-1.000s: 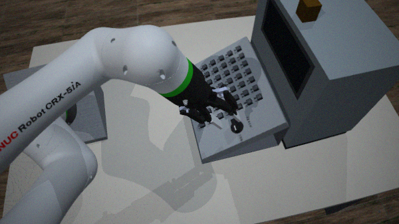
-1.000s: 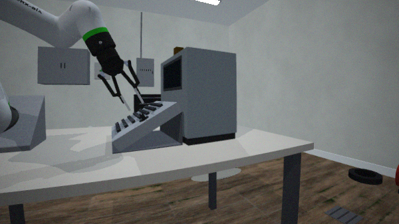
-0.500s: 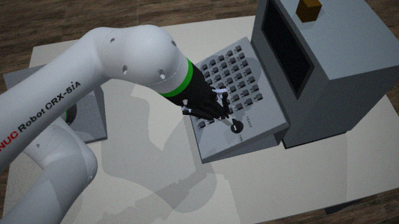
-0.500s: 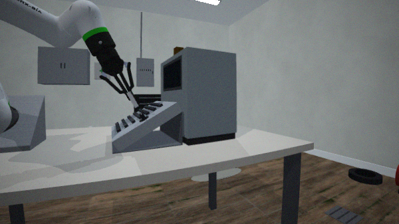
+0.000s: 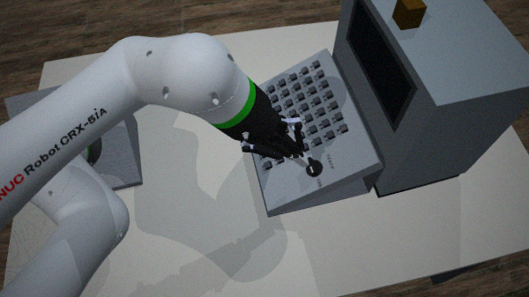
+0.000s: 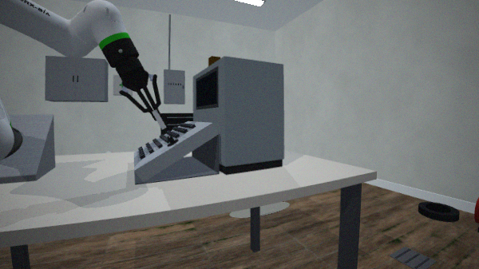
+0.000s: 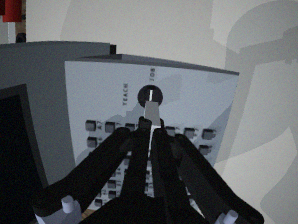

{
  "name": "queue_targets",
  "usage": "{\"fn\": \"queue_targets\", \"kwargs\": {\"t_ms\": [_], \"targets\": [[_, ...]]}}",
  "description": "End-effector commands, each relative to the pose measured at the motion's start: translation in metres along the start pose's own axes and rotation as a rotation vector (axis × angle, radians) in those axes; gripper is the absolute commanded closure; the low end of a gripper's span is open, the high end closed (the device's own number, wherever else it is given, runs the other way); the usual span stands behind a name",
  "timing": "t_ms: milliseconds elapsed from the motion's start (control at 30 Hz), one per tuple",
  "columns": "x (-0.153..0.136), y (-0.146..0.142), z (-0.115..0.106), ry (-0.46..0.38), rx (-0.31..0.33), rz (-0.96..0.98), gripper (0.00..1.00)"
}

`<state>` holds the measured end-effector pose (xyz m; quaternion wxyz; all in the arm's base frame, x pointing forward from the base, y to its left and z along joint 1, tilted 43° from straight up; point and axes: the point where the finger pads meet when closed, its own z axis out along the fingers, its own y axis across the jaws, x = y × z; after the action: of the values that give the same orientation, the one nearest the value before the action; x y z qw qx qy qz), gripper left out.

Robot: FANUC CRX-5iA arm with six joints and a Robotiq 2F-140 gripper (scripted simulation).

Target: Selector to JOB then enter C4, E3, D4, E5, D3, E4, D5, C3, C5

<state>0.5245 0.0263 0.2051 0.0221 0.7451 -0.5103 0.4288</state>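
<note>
The sloped keypad panel (image 5: 288,195) (image 6: 160,165) (image 7: 200,87) carries rows of small dark keys (image 5: 342,129) (image 7: 90,125). No lit key shows; the arm and fingers hide several. The round black selector (image 5: 314,169) (image 6: 172,141) (image 7: 151,95) sits beside the key rows. Its white mark lines up towards the JOB label (image 7: 152,74); the TEACH label (image 7: 125,94) is off to its side. My gripper (image 5: 307,161) (image 6: 163,128) (image 7: 150,111) is shut, with its pale fingertips together and nothing seen between them. The tips are at the selector's key-side edge; contact cannot be told.
The tall grey cabinet (image 5: 476,142) (image 6: 251,116) with a dark screen (image 5: 381,60) (image 6: 207,88) stands right behind the keypad. An orange-brown block (image 5: 409,11) (image 6: 214,61) lies on its top. A grey sloped stand (image 5: 128,159) (image 6: 28,144) is at the left of the table (image 5: 419,239) (image 6: 303,180).
</note>
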Motion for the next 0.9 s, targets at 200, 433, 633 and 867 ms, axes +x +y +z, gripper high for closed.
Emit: {"fn": "queue_targets", "kwargs": {"t_ms": [200, 433, 633, 867], "targets": [[-0.009, 0.001, 0.001, 0.0, 0.0, -0.004, 1.0], [-0.068, 0.006, 0.01, 0.0, 0.0, -0.032, 1.0], [-0.124, 0.011, 0.019, 0.0, 0.0, -0.059, 1.0], [-0.126, 0.011, 0.02, 0.0, 0.0, -0.06, 1.0]]}}
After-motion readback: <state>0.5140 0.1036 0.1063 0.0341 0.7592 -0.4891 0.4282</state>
